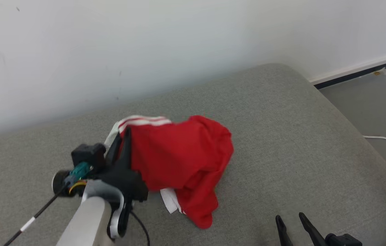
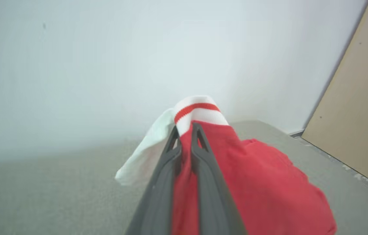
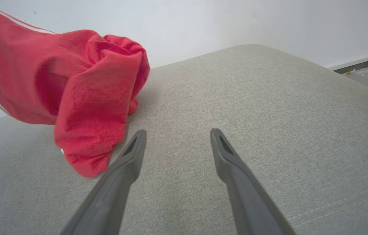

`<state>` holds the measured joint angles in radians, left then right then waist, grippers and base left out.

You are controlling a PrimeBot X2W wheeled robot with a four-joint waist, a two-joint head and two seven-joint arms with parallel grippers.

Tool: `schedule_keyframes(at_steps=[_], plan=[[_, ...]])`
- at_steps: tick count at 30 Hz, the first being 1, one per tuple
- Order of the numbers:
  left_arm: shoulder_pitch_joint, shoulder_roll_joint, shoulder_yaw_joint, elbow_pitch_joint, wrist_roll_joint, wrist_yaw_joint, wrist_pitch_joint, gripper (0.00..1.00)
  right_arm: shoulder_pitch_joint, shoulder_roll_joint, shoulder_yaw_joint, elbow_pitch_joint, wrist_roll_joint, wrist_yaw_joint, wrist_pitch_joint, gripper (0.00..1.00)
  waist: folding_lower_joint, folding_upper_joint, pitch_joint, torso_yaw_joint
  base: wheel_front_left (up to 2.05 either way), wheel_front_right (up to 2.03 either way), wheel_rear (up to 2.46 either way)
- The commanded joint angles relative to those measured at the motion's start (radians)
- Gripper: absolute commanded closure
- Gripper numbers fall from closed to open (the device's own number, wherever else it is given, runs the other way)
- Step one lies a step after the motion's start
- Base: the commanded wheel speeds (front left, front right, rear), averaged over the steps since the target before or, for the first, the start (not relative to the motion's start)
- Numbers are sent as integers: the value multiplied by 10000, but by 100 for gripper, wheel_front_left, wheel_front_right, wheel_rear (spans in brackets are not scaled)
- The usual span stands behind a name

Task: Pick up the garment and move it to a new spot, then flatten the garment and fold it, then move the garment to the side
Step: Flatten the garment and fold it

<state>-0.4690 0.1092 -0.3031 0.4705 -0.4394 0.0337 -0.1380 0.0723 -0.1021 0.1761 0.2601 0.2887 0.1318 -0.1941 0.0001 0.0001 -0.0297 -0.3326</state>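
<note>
left claw (image 2: 185,132) pinched tight on the garment (image 1: 182,150), red cloth squeezed between its two fingers just below the white striped band (image 2: 197,111). gripping by that edge looks like the way to lift it so the rest hangs free. and hang it does: the bulk droops away from the claw, lowest folds on or just above the grey cushion (image 1: 298,136), hard to tell which. right claw (image 3: 178,133) spread wide, holding nothing, low over bare cushion beside the trailing fold, seemingly waiting its turn. my read: this is the carry to a new spot, flattening not yet begun.
</note>
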Motion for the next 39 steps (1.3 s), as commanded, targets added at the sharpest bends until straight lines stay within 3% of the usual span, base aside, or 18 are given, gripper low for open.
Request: schedule_keyframes(at_steps=[1,9,15,22,27,39], plan=[[-301,-36,-110,-139,91,-76,-79,100,-54,24,-2,5,6,-23,-27,0,-1,-1,-47,85,0,0,0],[-2379,-460,-1102,-770,448,-576,-519,100,-168,34,107,32,-10,-23,11,0,-1,-1,-63,113,0,0,0],[-3529,-596,-2055,-1038,-255,-840,-980,100,-267,3,275,70,-25,-23,39,0,-1,-1,-31,-81,0,0,0],[-4599,-583,-3094,-1438,-1169,-193,-1251,100,-349,17,390,146,25,-23,1,0,-1,-1,41,-233,0,0,0],[-3727,-476,-3138,-360,-1213,314,-1264,100,-284,52,310,148,53,-22,-26,0,-1,-1,203,121,0,0,0],[-252,439,-2725,1727,-2064,471,-1274,100,-105,-130,318,9,77,-22,93,0,-1,-1,340,1792,0,0,0]])
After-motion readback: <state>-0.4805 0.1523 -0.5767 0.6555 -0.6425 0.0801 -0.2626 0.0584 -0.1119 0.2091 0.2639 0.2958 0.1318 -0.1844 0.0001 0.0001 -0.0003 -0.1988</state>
